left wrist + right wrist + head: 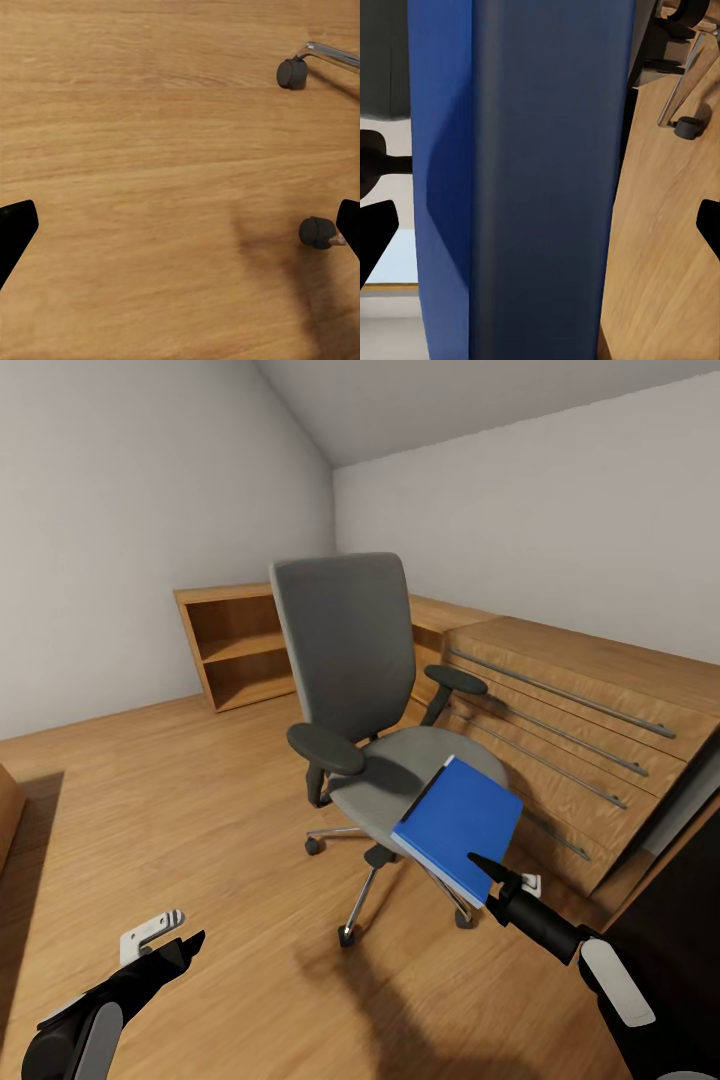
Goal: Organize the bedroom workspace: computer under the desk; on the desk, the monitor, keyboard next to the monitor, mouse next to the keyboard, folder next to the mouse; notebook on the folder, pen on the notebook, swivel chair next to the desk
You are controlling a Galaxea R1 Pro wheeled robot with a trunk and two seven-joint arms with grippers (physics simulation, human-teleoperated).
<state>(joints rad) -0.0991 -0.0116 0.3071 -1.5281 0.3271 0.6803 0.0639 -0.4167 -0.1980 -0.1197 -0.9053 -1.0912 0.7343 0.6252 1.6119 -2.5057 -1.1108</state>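
The grey swivel chair stands on the wooden floor in the middle of the head view. The blue folder is tilted over the front edge of its seat. My right gripper is at the folder's near corner. In the right wrist view the folder lies close between the fingertips, which are spread wide and clear of its edges. My left gripper hangs open low at the left, over bare floor, with nothing in it.
A light wooden drawer chest runs along the right wall behind the chair. A low open bookshelf stands in the far corner. Two chair casters rest near my left gripper. A black surface lies at the right edge.
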